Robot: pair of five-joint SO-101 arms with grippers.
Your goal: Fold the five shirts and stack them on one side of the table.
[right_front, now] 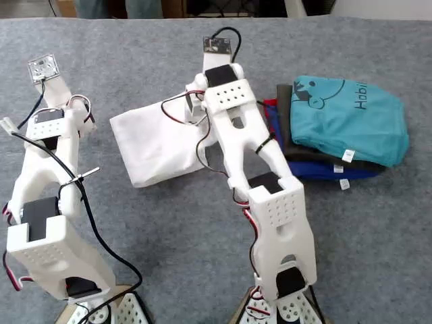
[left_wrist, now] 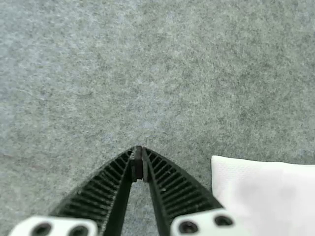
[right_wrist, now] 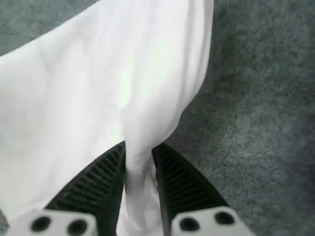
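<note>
A white shirt point(right_front: 156, 145), partly folded, lies in the middle of the grey felt table point(right_front: 378, 229). My right gripper point(right_wrist: 140, 164) is shut on a bunched fold of the white shirt point(right_wrist: 88, 88) at its edge nearest the stack. The right arm point(right_front: 233, 108) stretches over that edge. To the right lies a stack of folded shirts, with a teal shirt point(right_front: 351, 118) on top and dark grey point(right_front: 287, 128), blue point(right_front: 317, 170) and red point(right_front: 270, 103) ones under it. My left gripper point(left_wrist: 138, 164) is shut on nothing, low over bare felt, with a corner of the white shirt point(left_wrist: 266, 191) beside it.
The left arm point(right_front: 47, 128) stands at the table's left side, its cables looping down toward its base. Open felt stretches along the front right and far left of the table.
</note>
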